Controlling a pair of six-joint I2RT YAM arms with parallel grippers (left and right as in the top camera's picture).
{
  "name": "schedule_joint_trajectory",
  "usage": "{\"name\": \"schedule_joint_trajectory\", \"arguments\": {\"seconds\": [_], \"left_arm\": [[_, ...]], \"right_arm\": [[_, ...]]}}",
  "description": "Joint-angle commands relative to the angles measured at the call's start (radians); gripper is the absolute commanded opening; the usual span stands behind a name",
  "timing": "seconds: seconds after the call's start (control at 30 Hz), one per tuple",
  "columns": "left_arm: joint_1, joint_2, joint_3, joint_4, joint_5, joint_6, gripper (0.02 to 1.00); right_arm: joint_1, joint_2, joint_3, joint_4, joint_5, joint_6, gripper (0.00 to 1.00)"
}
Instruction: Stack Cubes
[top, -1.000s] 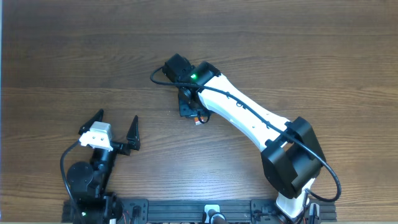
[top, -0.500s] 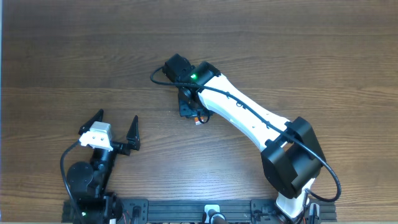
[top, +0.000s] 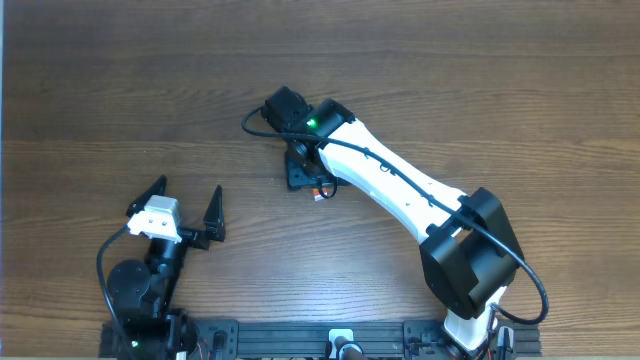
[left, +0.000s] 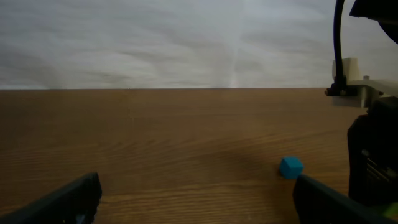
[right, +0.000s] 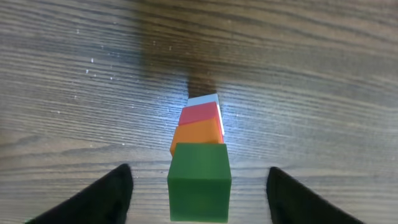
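A stack of cubes stands on the wooden table: a green cube (right: 200, 180) on top, an orange cube (right: 196, 134) under it, then a red cube (right: 200, 114) and a pale blue cube (right: 203, 99) at the bottom. My right gripper (right: 199, 175) hangs open over the stack, with a finger on each side of the green cube and a gap to both. From above, the right gripper (top: 303, 172) sits mid-table. A small blue cube (left: 290, 167) shows beside it. My left gripper (top: 188, 190) rests open near its base.
The brown wooden table (top: 480, 90) spreads wide on all sides of the stack. The right arm's white link (top: 390, 185) slants across the middle. A pale wall (left: 155, 43) rises behind the table's far edge.
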Motion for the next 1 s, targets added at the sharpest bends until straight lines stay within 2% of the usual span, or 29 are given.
{"name": "schedule_joint_trajectory", "arguments": {"seconds": [0.03, 0.1, 0.2, 0.47, 0.7, 1.0], "left_arm": [[-0.005, -0.008, -0.011, 0.007, 0.006, 0.019, 1.0], [-0.005, -0.008, -0.011, 0.007, 0.006, 0.019, 1.0], [-0.005, -0.008, -0.011, 0.007, 0.006, 0.019, 1.0], [-0.005, -0.008, -0.011, 0.007, 0.006, 0.019, 1.0], [-0.005, -0.008, -0.011, 0.007, 0.006, 0.019, 1.0], [-0.005, -0.008, -0.011, 0.007, 0.006, 0.019, 1.0]], "right_arm": [[0.008, -0.012, -0.005, 0.005, 0.004, 0.005, 0.781], [0.008, -0.012, 0.002, 0.005, 0.0, 0.005, 0.831], [0.006, -0.012, 0.03, -0.002, 0.001, 0.005, 0.991], [-0.035, 0.008, 0.183, -0.027, 0.019, -0.042, 0.993], [-0.087, 0.166, 0.377, -0.103, 0.036, -0.097, 0.991], [-0.14, 0.31, 0.409, -0.106, 0.014, -0.098, 0.993]]}}
